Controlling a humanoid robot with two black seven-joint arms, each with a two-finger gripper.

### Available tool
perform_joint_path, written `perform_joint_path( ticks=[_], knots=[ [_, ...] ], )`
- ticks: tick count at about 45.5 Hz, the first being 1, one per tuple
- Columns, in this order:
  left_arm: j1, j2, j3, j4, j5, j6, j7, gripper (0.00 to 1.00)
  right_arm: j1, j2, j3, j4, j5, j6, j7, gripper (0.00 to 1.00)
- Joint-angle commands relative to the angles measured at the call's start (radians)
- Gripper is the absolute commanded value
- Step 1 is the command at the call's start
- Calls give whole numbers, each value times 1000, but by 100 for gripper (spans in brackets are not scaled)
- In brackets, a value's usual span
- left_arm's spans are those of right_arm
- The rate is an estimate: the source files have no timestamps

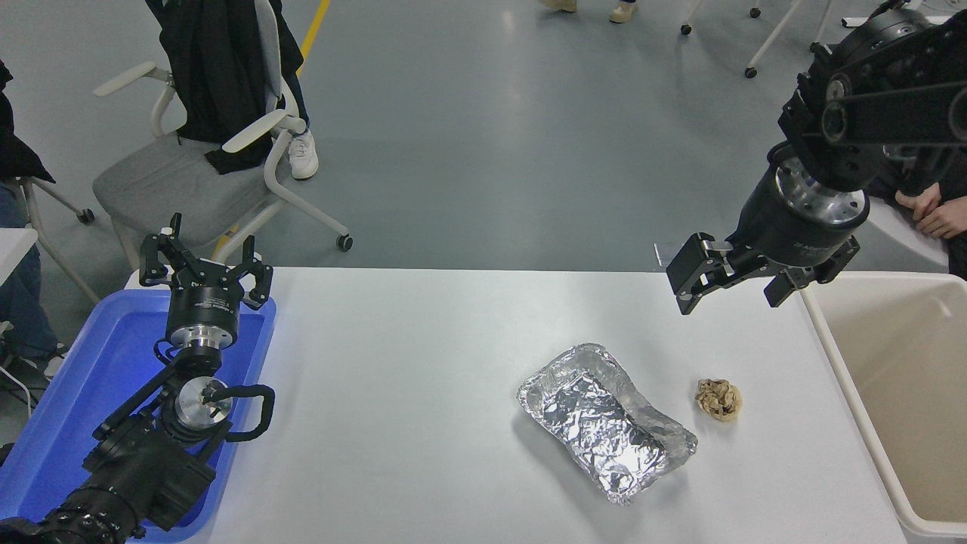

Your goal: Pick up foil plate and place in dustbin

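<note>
White table (423, 393) fills the lower frame, matte and pale. Grey glossy floor (491, 128) beyond it, with a yellow line at top.

Bin (899, 393) at the right edge, cream, smooth walls, thick rounded rim, cut off by the frame; its visible inside shows only bare walls. Blue tray (68, 393) at the left edge, partly under the left arm.

Grey office chair (189, 174) behind the table's left end, dark jacket draped over its back. White sneaker beside it. More chair wheels at top right. A person's hands (933, 211) show at the far right, behind the right arm.

Right arm comes in from the upper right, hanging over the table's far right corner next to the bin. Right gripper (736, 276) points down-left, fingers spread apart, holding nothing, well above and behind the plate.

Left arm parked lower left over the blue tray; left gripper (205, 272) points away from the camera, fingers spread, empty.

Foil plate (604, 419) lies flat on the table, right of centre, untouched. Shiny silver, heavily crinkled, roughly rectangular with rounded corners and raised rim, set diagonally from upper left to lower right. Open side up. Well apart from the bin.

Paper ball (718, 399), small, tan, crumpled, near the plate's right side, not touching, between plate and bin.
</note>
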Motion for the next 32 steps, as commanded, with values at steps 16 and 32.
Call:
perform_joint_path(
  ticks=[16, 32],
  knots=[
    [0, 0, 0, 0, 0, 0, 0, 99, -326, 17, 166, -47, -234, -424, 3, 100],
    [0, 0, 0, 0, 0, 0, 0, 99, -498, 16, 217, -133, -323, -443, 1, 100]
  ],
)
